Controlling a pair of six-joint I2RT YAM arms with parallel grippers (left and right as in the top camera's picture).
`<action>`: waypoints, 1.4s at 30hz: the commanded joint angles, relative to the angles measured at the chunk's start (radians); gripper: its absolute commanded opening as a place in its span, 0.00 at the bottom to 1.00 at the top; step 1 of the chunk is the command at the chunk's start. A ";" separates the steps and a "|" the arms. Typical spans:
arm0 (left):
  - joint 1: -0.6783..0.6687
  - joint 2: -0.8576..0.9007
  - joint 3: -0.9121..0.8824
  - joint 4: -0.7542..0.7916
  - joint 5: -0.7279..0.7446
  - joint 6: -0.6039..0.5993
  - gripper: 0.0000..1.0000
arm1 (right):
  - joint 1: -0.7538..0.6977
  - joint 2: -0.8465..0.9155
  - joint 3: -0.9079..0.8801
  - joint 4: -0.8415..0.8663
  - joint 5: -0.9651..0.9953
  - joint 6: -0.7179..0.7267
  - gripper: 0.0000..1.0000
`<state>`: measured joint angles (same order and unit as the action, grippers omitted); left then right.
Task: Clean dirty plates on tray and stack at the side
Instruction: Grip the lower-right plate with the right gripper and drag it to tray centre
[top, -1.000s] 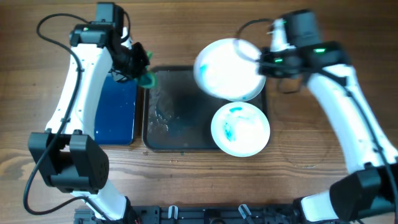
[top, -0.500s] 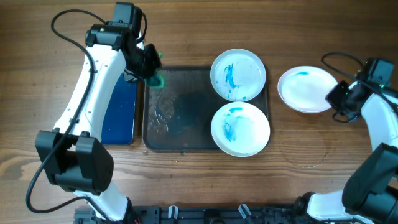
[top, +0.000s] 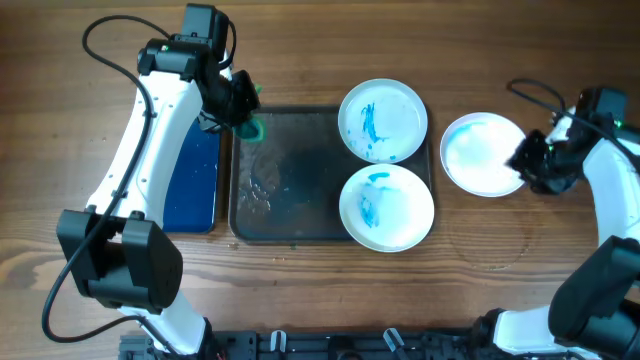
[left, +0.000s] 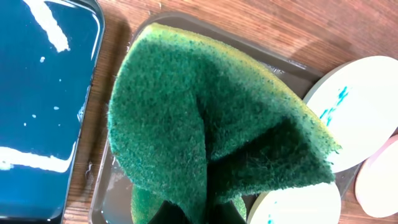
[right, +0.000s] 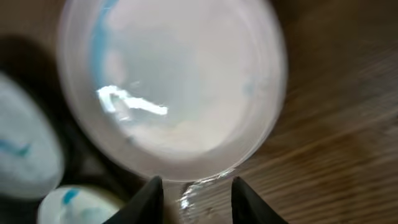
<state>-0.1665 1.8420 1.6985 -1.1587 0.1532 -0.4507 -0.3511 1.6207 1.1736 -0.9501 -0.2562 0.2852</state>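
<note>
Presently, your left gripper (top: 243, 112) clamps the green sponge (left: 211, 118) over the far-left corner of the tray (top: 300, 180). Your right gripper (right: 196, 186) stands parted at one plate (top: 480, 152) on the table right of it; two smeared plates (top: 383, 120) (top: 386, 207) lie inside.

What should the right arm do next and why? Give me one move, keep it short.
Probably draw the right gripper back off the lone plate: its jaws stand open at the rim, and that plate seems to lie on the wood, off the tray. Two smeared plates wait on the tray, and the left gripper holds the sponge.
</note>
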 joint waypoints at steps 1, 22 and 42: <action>-0.002 0.004 0.000 0.000 -0.013 -0.010 0.04 | 0.113 -0.007 0.020 -0.069 -0.158 -0.106 0.38; -0.002 0.004 0.000 -0.013 -0.013 -0.009 0.04 | 0.393 -0.007 -0.291 0.045 -0.085 -0.100 0.21; -0.002 0.004 0.000 -0.037 -0.043 -0.006 0.04 | 0.526 -0.143 -0.263 0.062 -0.148 -0.024 0.04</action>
<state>-0.1665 1.8420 1.6985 -1.2003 0.1261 -0.4503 0.0879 1.5566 0.8608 -0.9009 -0.3698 0.2043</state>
